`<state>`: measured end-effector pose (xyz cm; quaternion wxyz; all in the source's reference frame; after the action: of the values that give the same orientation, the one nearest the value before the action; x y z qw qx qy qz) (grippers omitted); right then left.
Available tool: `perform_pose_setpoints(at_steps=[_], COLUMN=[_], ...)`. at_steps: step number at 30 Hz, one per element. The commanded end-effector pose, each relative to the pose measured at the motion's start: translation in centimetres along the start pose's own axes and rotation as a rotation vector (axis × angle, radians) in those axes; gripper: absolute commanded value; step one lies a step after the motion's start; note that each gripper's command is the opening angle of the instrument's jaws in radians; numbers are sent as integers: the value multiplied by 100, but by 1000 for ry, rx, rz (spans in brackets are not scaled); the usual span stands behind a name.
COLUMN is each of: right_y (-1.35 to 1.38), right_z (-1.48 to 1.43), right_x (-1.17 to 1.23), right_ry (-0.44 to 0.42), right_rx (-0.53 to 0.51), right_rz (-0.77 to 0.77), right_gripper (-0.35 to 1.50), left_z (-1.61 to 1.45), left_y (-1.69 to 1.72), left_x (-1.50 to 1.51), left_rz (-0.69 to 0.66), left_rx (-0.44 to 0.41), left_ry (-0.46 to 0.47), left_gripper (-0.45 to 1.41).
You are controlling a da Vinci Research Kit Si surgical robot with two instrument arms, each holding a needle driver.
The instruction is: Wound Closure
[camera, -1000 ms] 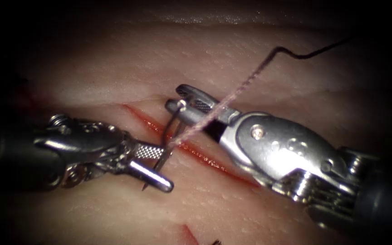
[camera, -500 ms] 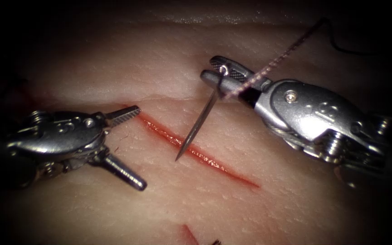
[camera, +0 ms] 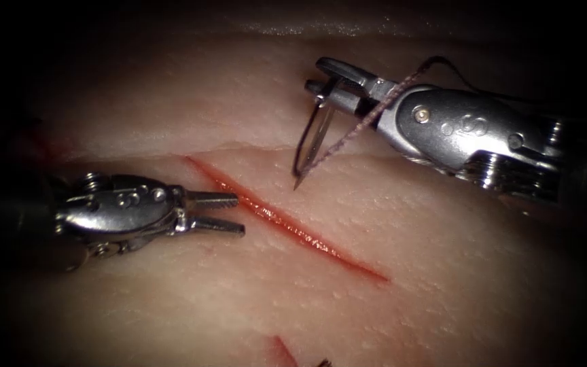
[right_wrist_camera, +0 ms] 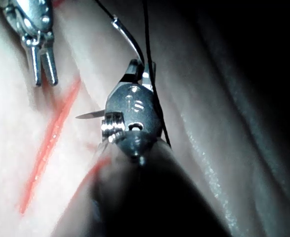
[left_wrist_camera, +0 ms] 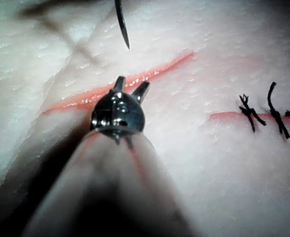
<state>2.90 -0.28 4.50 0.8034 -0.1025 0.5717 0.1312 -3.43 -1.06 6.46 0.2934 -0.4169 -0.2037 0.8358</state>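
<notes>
The right tool (camera: 327, 81) grips the thin, stiff, slippery needle (camera: 310, 146) near its thread end, clear of the tissue (camera: 375, 285); the left tool (camera: 229, 214) is narrowly open, empty.

You have two tools by the cut (camera: 287, 221): the left tool (camera: 229, 212) to its left, jaws slightly parted around nothing, and the right tool (camera: 327, 78) above it, clamped on the one needle (camera: 307, 146) near its thread end, the point hanging free of the tissue (camera: 409, 285). One thread (camera: 361, 122) trails from that needle across the right tool. Beyond the cut's far end you can count what look like two or three dark knotted stitches (left_wrist_camera: 263, 111) on a second red line.
</notes>
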Motion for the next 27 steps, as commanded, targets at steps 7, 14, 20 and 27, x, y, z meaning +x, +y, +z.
perform_pose_setpoints(at_steps=[7,14,20,27], right_y=[-5,-16,-27,-37], right_z=[30,39,46,49], right_x=[-10,-19,-36,-50], right_ry=[31,22,11,8], right_rx=[24,27,28,29], right_rz=[-132,-232,-257,-278], right_gripper=[-35,-35,-35,-35], left_z=[23,40,46,43], left_y=[-6,-13,-19,-24], left_x=[-5,-11,-25,-31], left_rz=[11,20,14,5], left_rx=[11,23,13,11], left_ry=[-65,-100,-126,-136], left_gripper=[5,-1,-1,-1])
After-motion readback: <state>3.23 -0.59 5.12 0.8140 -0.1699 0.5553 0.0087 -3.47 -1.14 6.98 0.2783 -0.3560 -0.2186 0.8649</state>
